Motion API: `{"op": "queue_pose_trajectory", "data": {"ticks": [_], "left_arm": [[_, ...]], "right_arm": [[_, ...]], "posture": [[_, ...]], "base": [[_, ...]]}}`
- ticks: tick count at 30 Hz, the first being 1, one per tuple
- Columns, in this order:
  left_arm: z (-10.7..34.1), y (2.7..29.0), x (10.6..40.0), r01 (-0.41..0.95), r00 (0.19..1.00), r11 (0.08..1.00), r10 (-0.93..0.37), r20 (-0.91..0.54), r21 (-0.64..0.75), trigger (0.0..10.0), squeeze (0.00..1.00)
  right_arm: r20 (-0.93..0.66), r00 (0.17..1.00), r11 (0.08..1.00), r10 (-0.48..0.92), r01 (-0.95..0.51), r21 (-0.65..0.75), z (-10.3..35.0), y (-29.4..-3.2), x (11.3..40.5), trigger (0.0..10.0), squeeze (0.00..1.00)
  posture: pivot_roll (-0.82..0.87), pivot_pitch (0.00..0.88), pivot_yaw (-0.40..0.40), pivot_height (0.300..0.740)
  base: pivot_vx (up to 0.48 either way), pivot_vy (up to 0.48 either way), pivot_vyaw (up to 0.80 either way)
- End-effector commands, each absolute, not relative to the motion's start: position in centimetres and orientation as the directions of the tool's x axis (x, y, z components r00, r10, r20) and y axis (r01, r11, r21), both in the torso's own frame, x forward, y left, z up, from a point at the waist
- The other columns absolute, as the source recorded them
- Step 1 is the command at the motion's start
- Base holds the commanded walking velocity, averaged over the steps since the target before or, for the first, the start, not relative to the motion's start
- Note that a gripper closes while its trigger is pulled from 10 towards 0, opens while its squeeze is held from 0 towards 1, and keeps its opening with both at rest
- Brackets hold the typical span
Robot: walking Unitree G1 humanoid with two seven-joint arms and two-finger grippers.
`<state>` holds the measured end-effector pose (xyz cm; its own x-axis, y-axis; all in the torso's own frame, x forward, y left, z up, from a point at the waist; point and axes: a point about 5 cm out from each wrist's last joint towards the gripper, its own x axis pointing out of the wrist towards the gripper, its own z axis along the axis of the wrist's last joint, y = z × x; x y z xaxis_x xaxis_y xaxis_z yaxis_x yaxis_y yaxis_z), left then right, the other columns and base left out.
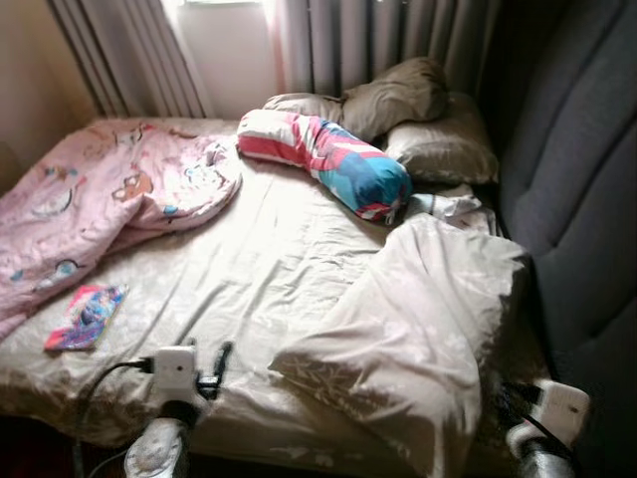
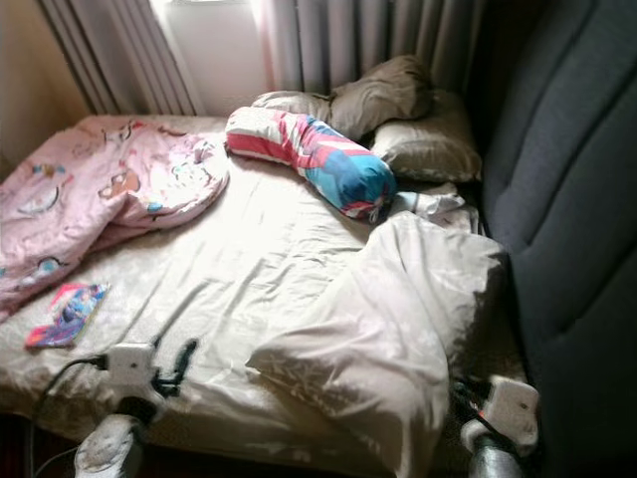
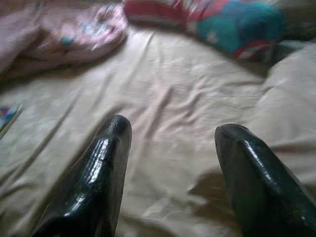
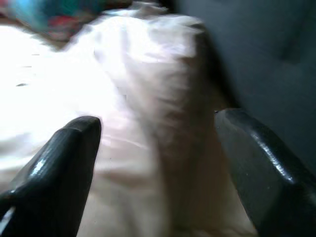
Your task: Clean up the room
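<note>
A bed with a rumpled cream sheet [image 1: 269,249] lies before me. A pink cartoon blanket [image 1: 100,189] is bunched at its far left. Across the head end lies a striped red, blue and teal bolster [image 1: 333,159], with brown pillows [image 1: 418,110] behind it. A cream pillow [image 1: 418,329] slumps at the near right by the headboard. Near the front left edge rests a colourful book [image 1: 87,317]. My left gripper [image 3: 170,131] hovers open over the sheet at the front edge. My right gripper [image 4: 158,121] is open, close beside the cream pillow.
A dark grey padded headboard [image 1: 577,199] runs along the right side. Grey curtains [image 1: 398,40] and a bright window [image 1: 224,40] stand behind the bed. A small crumpled cloth [image 1: 443,206] lies between the bolster and the headboard.
</note>
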<state>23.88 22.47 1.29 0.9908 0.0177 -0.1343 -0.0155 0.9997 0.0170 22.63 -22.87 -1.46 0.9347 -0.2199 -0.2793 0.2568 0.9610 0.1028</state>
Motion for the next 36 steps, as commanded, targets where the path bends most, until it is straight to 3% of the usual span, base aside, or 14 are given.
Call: {"op": "queue_pose_trajectory", "data": {"ticks": [1,15,36], "left_arm": [[1.4,21.9,24.2,0.002,0.991,1.0,-0.001,-0.134,0.009,10.0,0.0],[2.2,22.2,24.9,-0.005,0.994,1.0,0.006,-0.112,0.013,10.0,0.0],[2.4,21.8,25.3,-0.002,0.994,1.0,0.002,-0.109,0.0,10.0,0.0]], "right_arm": [[-0.326,0.914,0.955,-0.239,0.283,0.092,-2.3,-23.5,21.5,10.0,0.0],[-0.337,0.916,0.959,-0.218,0.265,0.099,-2.2,-23.6,22.4,10.0,0.0],[-0.318,0.944,0.996,-0.088,0.092,-0.003,-1.7,-22.4,23.4,10.0,0.0]], "posture": [[-0.1,0.0,0.024,0.74],[-0.1,0.008,0.033,0.74],[-0.11,0.027,0.025,0.74]], "base": [[0.0,0.0,0.0],[0.0,0.0,0.0],[0.0,0.0,0.0]]}}
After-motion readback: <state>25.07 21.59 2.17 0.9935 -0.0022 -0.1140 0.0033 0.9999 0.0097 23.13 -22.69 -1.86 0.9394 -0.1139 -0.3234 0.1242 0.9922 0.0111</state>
